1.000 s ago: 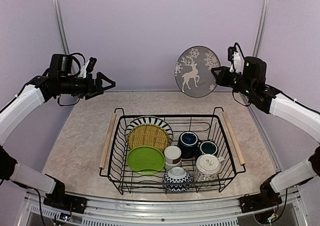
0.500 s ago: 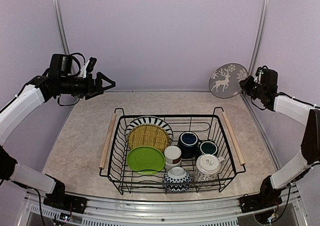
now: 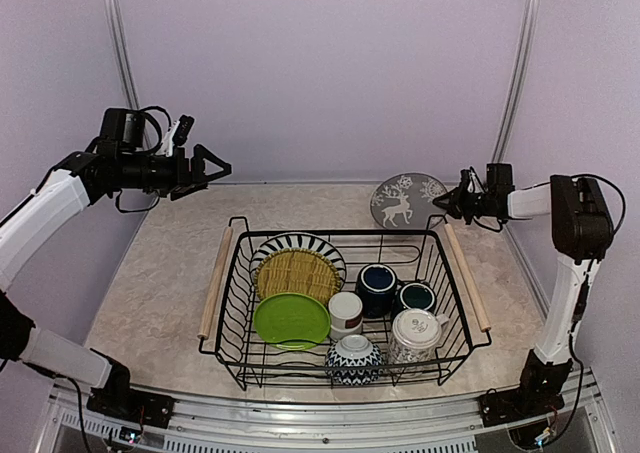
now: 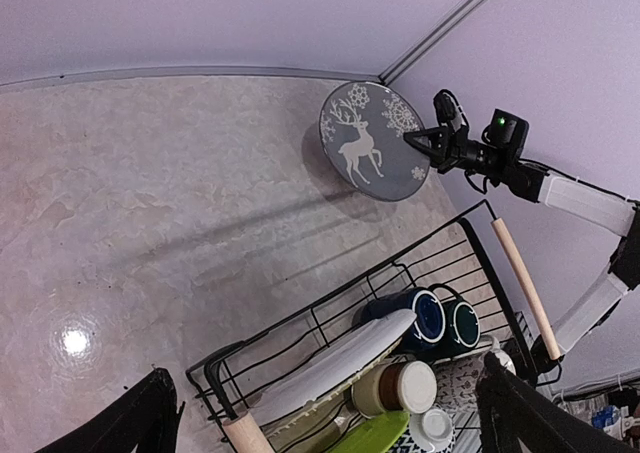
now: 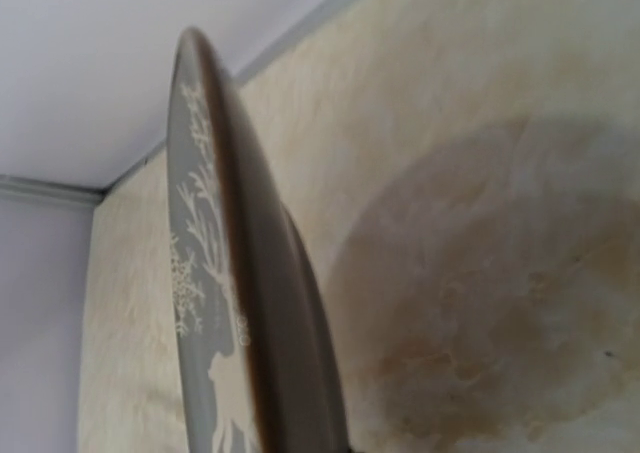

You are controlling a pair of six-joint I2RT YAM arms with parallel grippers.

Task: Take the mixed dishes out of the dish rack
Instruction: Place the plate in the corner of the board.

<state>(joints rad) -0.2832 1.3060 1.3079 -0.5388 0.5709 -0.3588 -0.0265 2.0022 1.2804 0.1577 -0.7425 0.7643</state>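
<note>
My right claw (image 3: 450,202) pinches one grey reindeer plate (image 3: 405,200); my left claw (image 3: 212,168) gapes. The dish rack (image 3: 215,283) holds three plates (image 3: 291,319), two mugs (image 3: 378,286), two cups (image 3: 346,311), one bowl (image 3: 353,358).

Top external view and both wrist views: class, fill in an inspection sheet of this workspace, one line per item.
surface: marbled beige table, glossy.
job's things: dish rack holds striped plate, woven yellow plate, lime-green plate, dark blue mug, teal mug, small white cup, large white cup and patterned bowl. The reindeer plate is out, tilted beyond the rack's far right corner.
clutter: nothing seen.
jaws: left jaws open, empty, raised at the left; right jaws shut on the reindeer plate's rim.
cables: black cable loops at the left wrist.
surroundings: lilac walls, metal posts.
</note>
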